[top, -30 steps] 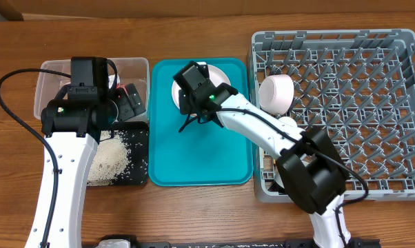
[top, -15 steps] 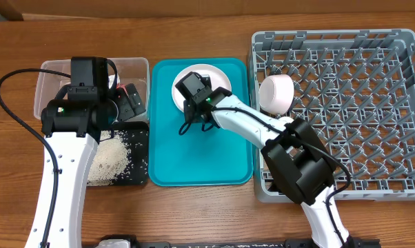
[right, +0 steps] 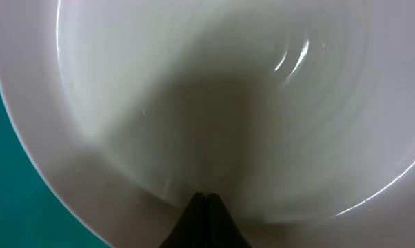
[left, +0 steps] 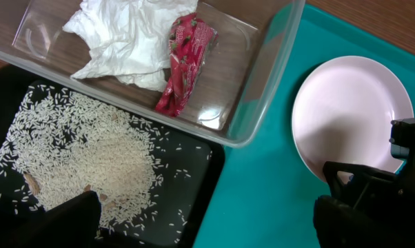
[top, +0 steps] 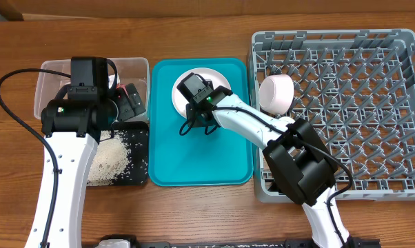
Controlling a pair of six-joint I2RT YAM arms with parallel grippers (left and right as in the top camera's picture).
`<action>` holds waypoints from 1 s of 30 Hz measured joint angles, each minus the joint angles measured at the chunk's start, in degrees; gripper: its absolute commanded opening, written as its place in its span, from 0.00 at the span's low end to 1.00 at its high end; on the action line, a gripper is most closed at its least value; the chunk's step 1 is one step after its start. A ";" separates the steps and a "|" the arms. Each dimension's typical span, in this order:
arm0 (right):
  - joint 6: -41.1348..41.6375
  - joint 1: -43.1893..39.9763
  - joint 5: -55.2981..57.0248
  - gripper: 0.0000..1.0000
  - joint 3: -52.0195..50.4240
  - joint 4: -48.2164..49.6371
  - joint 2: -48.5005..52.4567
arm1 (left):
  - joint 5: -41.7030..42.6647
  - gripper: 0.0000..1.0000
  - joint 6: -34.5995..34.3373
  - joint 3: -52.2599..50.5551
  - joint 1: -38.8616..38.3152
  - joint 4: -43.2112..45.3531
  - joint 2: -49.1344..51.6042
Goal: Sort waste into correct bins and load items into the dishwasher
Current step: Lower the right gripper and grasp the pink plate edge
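**Right gripper closed at the plate's rim, left gripper wide open**

Your right gripper has its fingertips pressed together with nothing visible between them. The tips sit at the near rim of the pale pink plate, which lies on the teal tray. Your left gripper is spread wide and empty above the black tray, where the rice lies. Just beside that, the clear tub holds the napkin and the red wrapper. A white bowl sits in the dish rack.
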 measured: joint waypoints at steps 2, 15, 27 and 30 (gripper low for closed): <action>0.02 0.02 -0.48 0.04 0.00 -0.11 0.00 | -0.02 1.00 0.00 0.00 0.00 -0.02 0.02; 0.04 2.56 -21.31 0.04 -0.13 -3.54 0.02 | -0.02 1.00 0.00 0.00 0.00 -0.02 0.02; -2.23 5.05 -20.57 0.18 1.92 -9.60 0.04 | -0.02 1.00 0.00 0.00 0.00 -0.02 0.02; -3.28 2.95 -15.98 0.24 3.54 -10.23 -0.66 | -0.02 1.00 0.00 0.00 0.00 -0.02 0.02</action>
